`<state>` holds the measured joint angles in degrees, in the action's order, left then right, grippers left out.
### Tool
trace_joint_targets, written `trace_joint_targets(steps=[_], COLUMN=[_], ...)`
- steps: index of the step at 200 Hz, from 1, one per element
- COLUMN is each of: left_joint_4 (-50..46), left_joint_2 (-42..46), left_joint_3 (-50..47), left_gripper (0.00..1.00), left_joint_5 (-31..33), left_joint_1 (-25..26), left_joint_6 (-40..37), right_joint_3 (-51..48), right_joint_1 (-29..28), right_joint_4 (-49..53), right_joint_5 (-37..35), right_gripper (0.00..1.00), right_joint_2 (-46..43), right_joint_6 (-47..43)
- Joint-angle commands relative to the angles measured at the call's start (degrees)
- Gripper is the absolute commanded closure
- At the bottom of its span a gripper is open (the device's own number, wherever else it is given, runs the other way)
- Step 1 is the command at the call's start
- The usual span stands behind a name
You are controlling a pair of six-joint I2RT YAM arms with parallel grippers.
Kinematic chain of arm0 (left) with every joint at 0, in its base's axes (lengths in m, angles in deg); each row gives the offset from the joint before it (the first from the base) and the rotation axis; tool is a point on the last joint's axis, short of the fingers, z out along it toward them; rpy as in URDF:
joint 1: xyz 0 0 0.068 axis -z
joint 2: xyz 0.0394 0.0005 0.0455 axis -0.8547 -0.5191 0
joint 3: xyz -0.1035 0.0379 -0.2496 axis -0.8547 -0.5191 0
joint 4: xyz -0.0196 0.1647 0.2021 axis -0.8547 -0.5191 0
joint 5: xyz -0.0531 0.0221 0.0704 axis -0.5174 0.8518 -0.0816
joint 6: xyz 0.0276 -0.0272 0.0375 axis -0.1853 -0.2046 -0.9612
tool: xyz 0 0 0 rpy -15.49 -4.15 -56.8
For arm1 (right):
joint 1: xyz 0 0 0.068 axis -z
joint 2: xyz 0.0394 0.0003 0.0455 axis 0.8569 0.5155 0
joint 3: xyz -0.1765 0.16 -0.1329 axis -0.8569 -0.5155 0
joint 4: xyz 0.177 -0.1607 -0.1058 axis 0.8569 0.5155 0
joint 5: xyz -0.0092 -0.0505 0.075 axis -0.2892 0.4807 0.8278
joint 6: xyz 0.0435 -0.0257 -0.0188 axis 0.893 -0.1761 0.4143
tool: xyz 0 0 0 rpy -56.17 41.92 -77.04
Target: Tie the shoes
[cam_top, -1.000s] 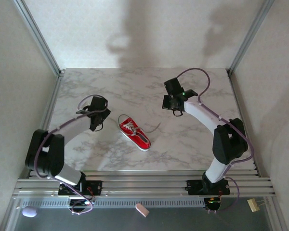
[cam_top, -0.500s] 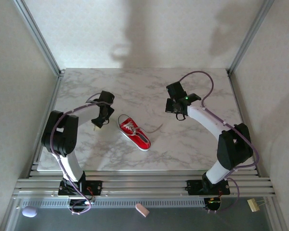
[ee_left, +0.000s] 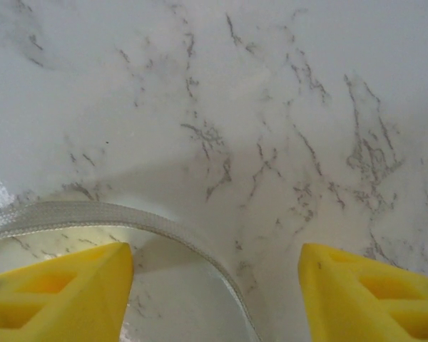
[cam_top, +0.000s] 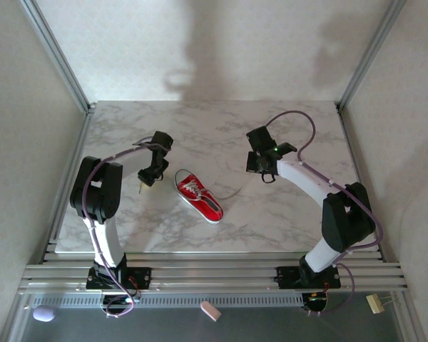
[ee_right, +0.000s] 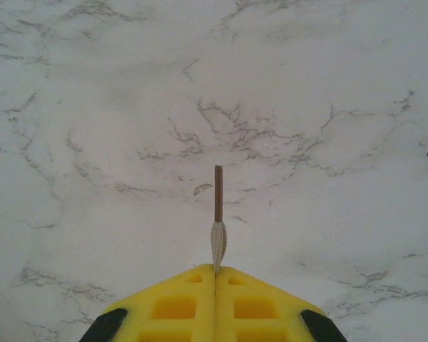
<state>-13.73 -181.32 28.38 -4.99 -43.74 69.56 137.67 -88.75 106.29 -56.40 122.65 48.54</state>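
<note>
Small red canvas sneaker with white sole lies on marble tabletop, between grippers. Left gripper: jaws apart, flat white lace between, unclamped. Right gripper: closed, pinching brown-tipped lace end

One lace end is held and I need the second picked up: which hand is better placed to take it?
Left. The left hand stands open with the loose lace running between its jaws; the right hand is shut on the other lace end.
</note>
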Motion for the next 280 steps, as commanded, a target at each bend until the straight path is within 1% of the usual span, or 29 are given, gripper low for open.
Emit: trace_joint_targets(steps=[1,13,53,59,65,86,103,138,170,192,209,239,252,280], left_joint_4=[-0.4,-0.2,1.5,1.6,1.6,2.5,5.2,10.2,17.1,20.0,17.4,14.0,13.2,13.4], left_joint_2=[-2.6,-3.0,-3.7,-3.5,-3.3,-0.7,3.9,14.0,22.5,27.2,28.2,29.5,30.1,31.2], left_joint_3=[0.8,0.7,0.3,0.5,0.7,0.6,-0.9,-4.2,-7.9,-10.2,-10.7,-15.9,-18.8,-23.9], left_gripper=[0.47,0.55,0.91,0.94,1.0,1.0,1.0,1.0,1.0,1.0,1.0,1.0,1.0,1.0], left_joint_5=[3.4,3.2,3.7,3.8,4.2,5.9,6.4,7.4,2.8,-1.8,-4.2,-4.0,-3.3,-4.1], left_joint_1=[-0.5,-0.7,-1.4,-1.4,-1.4,-1.4,-1.3,-1.2,-1.1,-1.0,-0.4,4.7,6.6,9.4], left_joint_6=[0.2,-0.2,-2.4,-3.0,-3.5,-6.1,-9.4,-17.0,-25.6,-28.5,-28.2,-26.0,-24.3,-20.7], right_joint_3=[-1.4,-1.6,-1.0,-1.0,-1.0,-1.2,-1.9,-3.2,-3.9,-2.9,-1.7,-2.5,-3.3,-6.0], right_joint_1=[-0.4,-0.4,-0.4,-0.4,-0.4,-0.4,-0.5,-0.5,-0.9,-1.1,-1.6,-5.8,-8.0,-12.0], right_joint_4=[-0.3,-0.3,0.1,0.1,0.0,-0.9,-2.6,-6.5,-9.3,-8.5,-5.2,-0.6,0.0,-1.7], right_joint_5=[-2.2,-2.6,-2.9,-2.9,-2.9,-2.1,-0.7,4.3,8.9,10.2,10.0,6.3,4.7,4.8], right_gripper=[1.0,1.0,1.0,1.0,1.0,1.0,1.0,1.0,1.0,1.0,1.0,1.0,1.0,1.0], right_joint_2=[-2.4,-2.5,-2.9,-3.2,-3.6,-6.0,-8.9,-15.0,-19.9,-21.4,-20.4,-16.2,-14.2,-10.3], right_joint_6=[1.0,1.0,0.8,0.9,0.9,0.5,-0.2,-2.8,-6.0,-6.9,-7.0,-6.9,-6.0,-3.3])
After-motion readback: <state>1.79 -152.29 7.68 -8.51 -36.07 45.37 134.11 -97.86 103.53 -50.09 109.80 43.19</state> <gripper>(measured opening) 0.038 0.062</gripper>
